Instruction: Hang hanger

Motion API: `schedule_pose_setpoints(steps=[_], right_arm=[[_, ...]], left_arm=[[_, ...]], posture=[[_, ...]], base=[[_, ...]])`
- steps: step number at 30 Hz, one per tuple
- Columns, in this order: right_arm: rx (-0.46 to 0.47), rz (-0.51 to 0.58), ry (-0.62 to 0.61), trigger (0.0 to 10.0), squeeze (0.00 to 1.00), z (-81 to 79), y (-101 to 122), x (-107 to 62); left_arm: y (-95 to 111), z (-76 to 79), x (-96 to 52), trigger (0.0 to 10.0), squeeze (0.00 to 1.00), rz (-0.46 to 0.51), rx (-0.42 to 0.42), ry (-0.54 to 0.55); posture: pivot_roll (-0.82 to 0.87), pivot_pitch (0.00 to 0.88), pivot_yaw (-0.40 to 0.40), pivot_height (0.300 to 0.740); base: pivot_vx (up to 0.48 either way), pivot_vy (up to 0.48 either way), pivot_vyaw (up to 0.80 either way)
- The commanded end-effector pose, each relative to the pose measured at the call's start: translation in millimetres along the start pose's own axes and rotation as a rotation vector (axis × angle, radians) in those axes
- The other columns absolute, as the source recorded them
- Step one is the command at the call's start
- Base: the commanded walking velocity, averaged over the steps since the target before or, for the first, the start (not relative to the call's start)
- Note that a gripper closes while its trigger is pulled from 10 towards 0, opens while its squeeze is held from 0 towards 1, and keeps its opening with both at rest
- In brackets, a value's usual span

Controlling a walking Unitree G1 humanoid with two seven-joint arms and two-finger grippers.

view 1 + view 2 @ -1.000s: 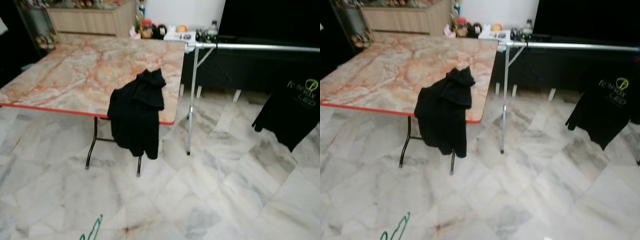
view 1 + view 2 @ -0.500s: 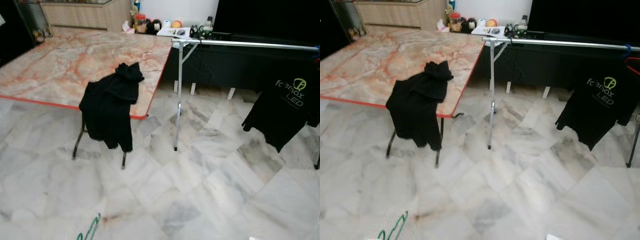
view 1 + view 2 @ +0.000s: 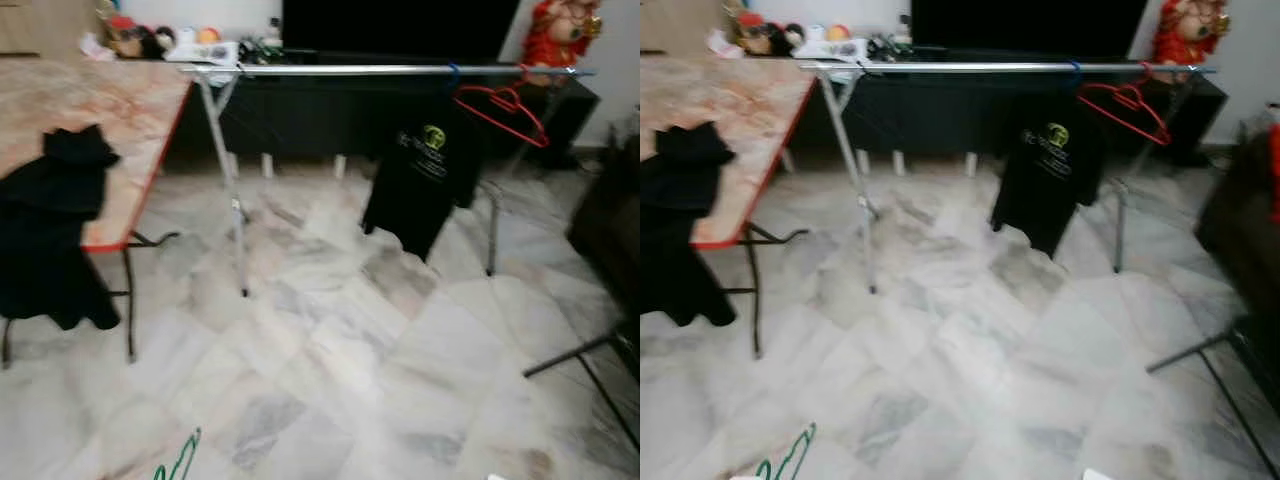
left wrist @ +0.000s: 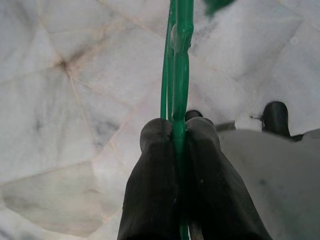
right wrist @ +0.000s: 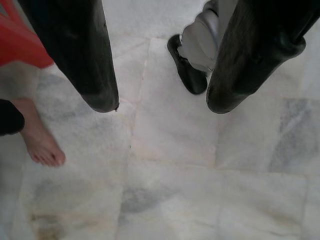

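The green hanger (image 4: 179, 60) is pinched tight between the two black fingers of the left tool (image 4: 178, 131), held low over the marble floor (image 3: 330, 370); a sliver of it peeks into the bottom of the head view. So the pick-up part looks done — the hanging itself is all still to do.

The drying rail (image 3: 390, 70) stands well apart across the floor, with a black T-shirt (image 3: 418, 175) and a red hanger (image 3: 505, 105) already on it and a bare stretch of bar between the shirt and the rail's left leg. Judging by that gap, the robot has yet to close in, lift the hook and set it over the bar.

The right tool (image 5: 160, 102) hangs idle with its fingers spread wide, gripping nothing — a person's bare foot (image 5: 41, 145) is beneath it. A dark garment (image 3: 50, 230) droops off the counter (image 3: 110, 110) to the left.
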State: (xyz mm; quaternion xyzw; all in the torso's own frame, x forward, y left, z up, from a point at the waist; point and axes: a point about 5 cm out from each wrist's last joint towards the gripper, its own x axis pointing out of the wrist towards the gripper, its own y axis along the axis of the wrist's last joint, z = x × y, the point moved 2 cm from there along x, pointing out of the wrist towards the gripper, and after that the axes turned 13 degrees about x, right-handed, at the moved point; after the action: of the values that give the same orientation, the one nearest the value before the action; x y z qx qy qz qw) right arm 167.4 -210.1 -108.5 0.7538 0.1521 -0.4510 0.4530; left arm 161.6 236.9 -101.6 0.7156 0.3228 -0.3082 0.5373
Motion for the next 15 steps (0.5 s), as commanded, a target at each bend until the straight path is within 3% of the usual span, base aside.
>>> schedule_pose_setpoints(steps=[1,5,10,12,13,14,15], right_arm=[[-0.007,0.024,0.029,10.0,0.0,-7.4,6,1.3],[-0.048,0.058,0.071,10.0,0.0,-16.2,17,2.9],[-0.179,0.159,0.16,10.0,0.0,-38.7,50,5.2],[-0.288,0.204,0.19,10.0,0.0,-47.9,63,5.0],[-0.288,0.204,0.19,10.0,0.0,-47.9,63,5.0],[-0.388,0.237,0.225,10.0,0.0,-57.0,71,4.2],[-0.43,0.255,0.243,10.0,0.0,-61.3,75,3.6]], left_arm=[[-13,-3.0,-4.0,10.0,0.0,-0.035,0.039,0.0],[-8,-7.5,-3.2,10.0,0.0,-0.011,0.11,0.001],[28,-23.8,3.6,10.0,0.0,0.087,0.211,0.035],[43,-25.5,6.1,10.0,0.0,0.124,0.297,0.037],[43,-25.5,6.1,10.0,0.0,0.124,0.297,0.037],[54,-26.1,7.6,10.0,0.0,0.145,0.378,0.047],[59,-26.3,8.3,10.0,0.0,0.157,0.414,0.052]], posture=[[0.01,0.124,0.003,0.74],[0.01,0.125,0.001,0.74],[0.01,0.123,0.0,0.74],[0.01,0.121,0.001,0.74],[0.01,0.121,0.001,0.74],[0.01,0.12,0.001,0.74],[0.01,0.12,0.001,0.74]], base=[[0.0,0.0,0.0],[0.0,0.0,0.0],[0.0,0.0,0.0],[0.0,0.0,0.0],[0.0,0.0,0.0],[0.0,0.0,0.0],[0.0,0.0,0.0]])
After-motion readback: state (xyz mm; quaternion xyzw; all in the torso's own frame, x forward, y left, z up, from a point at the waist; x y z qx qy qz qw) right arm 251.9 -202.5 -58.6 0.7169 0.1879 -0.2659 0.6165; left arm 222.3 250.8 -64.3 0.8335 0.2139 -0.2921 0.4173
